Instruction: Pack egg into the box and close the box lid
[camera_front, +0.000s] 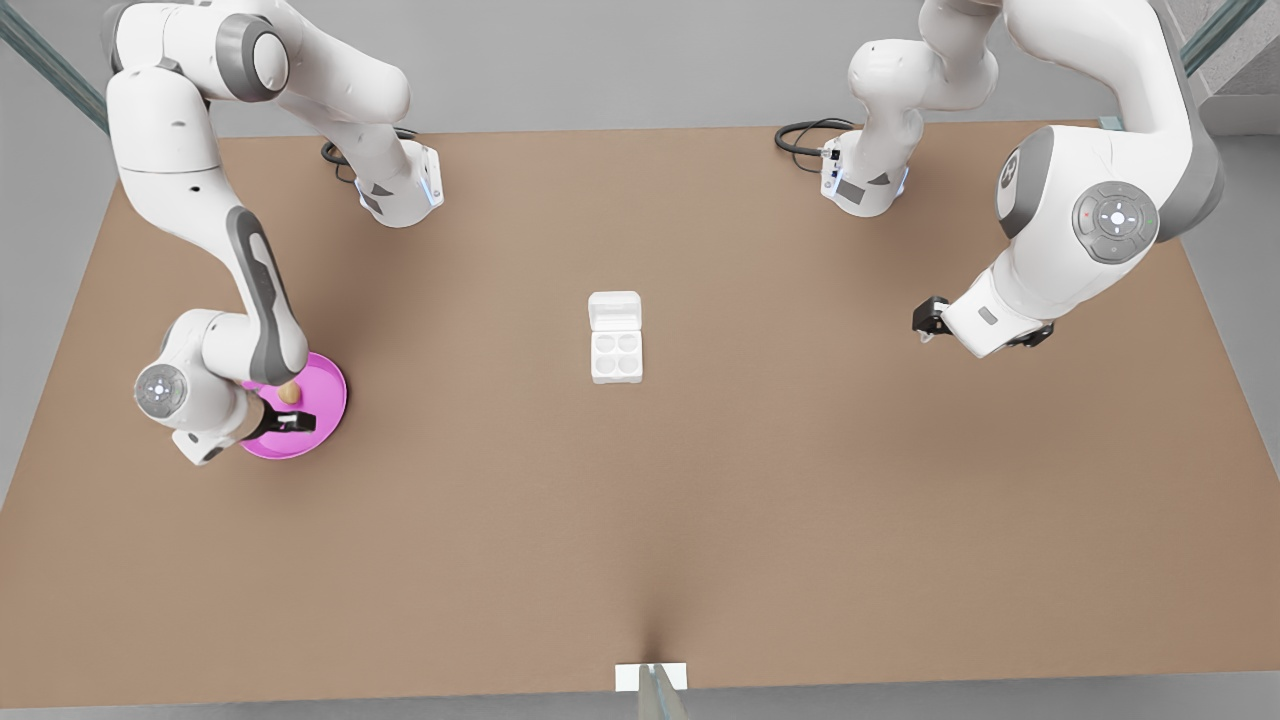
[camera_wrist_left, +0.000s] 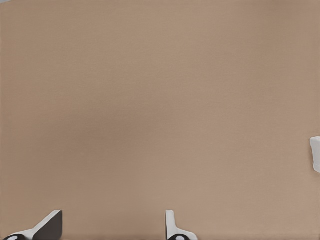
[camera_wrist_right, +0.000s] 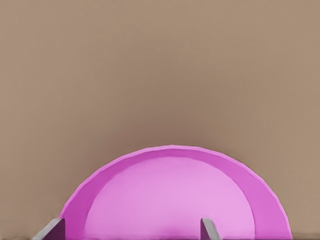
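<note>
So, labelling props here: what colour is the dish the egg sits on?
Bright pink; the dish shows best in the right wrist view.

A round pink dish lies on the brown tabletop. Its shallow rim curves up in a darker pink band around a paler, flat inner floor. The part of that floor that can be seen is bare. The right claw hangs just over the dish, and two of its fingertips poke into the picture, grey and wedge-shaped. They stand well apart, with the dish's floor showing in the wide gap between them. Beyond the dish the tabletop runs on, plain and even in tone.
</note>
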